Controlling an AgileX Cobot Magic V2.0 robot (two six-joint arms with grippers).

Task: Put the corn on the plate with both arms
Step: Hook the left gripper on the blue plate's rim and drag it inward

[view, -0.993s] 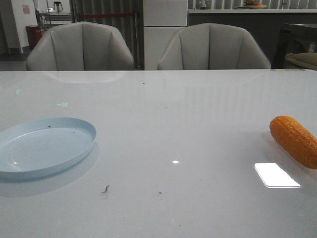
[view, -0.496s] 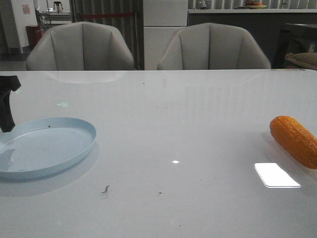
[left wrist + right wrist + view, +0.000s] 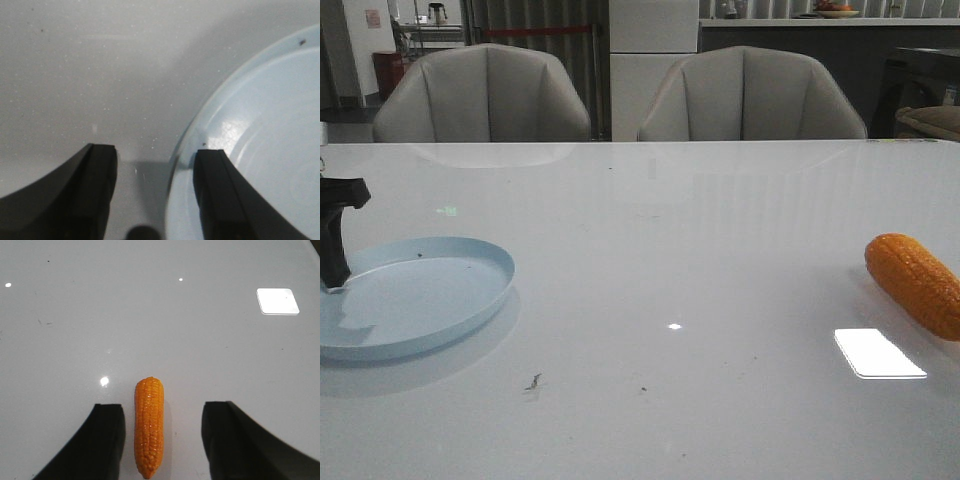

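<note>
While the plate (image 3: 412, 295) sits near the left edge of the table (image 3: 650, 250), it holds nothing but a few dark specks. Left gripper (image 3: 155, 160) spread wide, straddling the plate's rim, one finger (image 3: 212, 190) over the plate, the other over bare table; contact cannot be judged. Corn (image 3: 914, 284) lies flat near the right edge, partly cut off in front view. Right gripper (image 3: 161, 440) gaping, corn well below its fingers, untouched
</note>
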